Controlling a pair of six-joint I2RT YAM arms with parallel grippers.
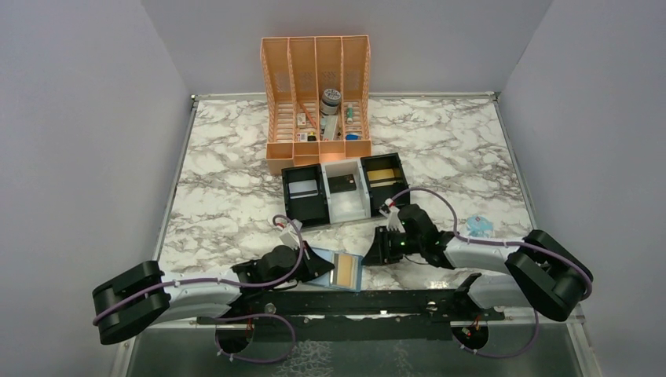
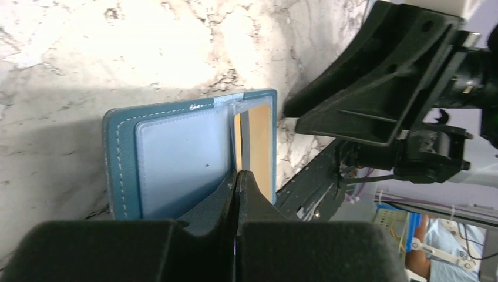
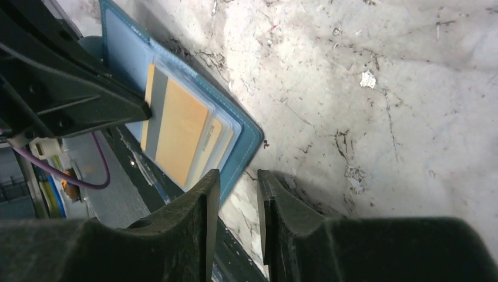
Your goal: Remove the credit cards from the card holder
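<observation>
The blue card holder [image 1: 326, 263] lies open on the marble near the front edge. Gold-tan credit cards [image 1: 346, 269] sit stacked in its right pocket, seen also in the left wrist view [image 2: 259, 147] and the right wrist view [image 3: 179, 132]. The holder's left pocket [image 2: 179, 161] looks empty. My left gripper [image 2: 238, 174] is shut, its tips resting on the holder's fold next to the cards; nothing shows between the jaws. My right gripper [image 3: 238, 176] is slightly open and empty, just off the holder's right edge [image 3: 249, 144].
A black-and-white three-compartment tray [image 1: 328, 214] stands behind the holder, with a silver-white card, a dark card and a gold card [image 1: 382, 174] in it. An orange desk organizer [image 1: 318, 98] is at the back. A pale blue packet [image 1: 481, 226] lies at right.
</observation>
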